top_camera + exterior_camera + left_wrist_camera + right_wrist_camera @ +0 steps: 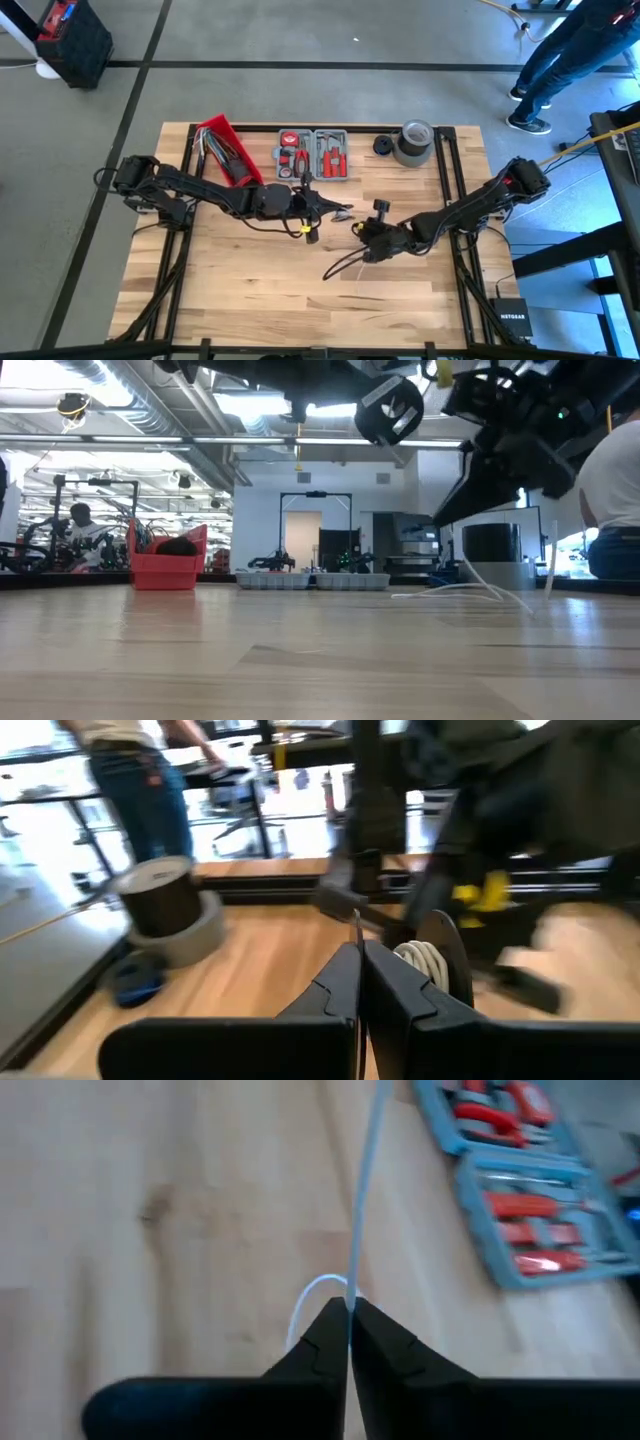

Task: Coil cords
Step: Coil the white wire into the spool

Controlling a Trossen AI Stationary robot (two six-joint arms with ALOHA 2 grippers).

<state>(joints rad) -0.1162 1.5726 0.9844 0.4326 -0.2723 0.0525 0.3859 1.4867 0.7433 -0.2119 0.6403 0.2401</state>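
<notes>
— Where is the right gripper (pixel 349 1308) at the moment?

— Out over the middle of the table (pixel 420 300), a little right of centre and raised off the wood. Its two fingers are pinched together on the white cord (pixel 362 1190); from its own wrist camera the cord runs straight out between the fingertips, with a small loop curling just beside them.

— And the rest of that cord?

— From above, a pale strand (pixel 345 262) trails off the gripper toward the near side and lies on the boards. From table height a loose white length (pixel 465 592) rests on the surface on the right.

— The left gripper (pixel 359 955)?

— Reaching in from the left to about the table's centre, close to the right one but apart from it. Its jaws are clenched tight. A very thin dark strand seems to stick out between the tips, but I can't tell what it is. Just beyond them, a small coil of white cord (pixel 424 958) sits wound against a dark round part.

— The black cord?

— I can't pick it out for certain.

— What else is on the table?

— Along the far edge: a red bin (pixel 228 150) to the left, an open grey tool case (pixel 312 153) with red-handled tools in the middle, and a grey roll of tape (pixel 414 143) to the right. A person (pixel 565 50) in jeans stands on the floor beyond the far right corner.
</notes>
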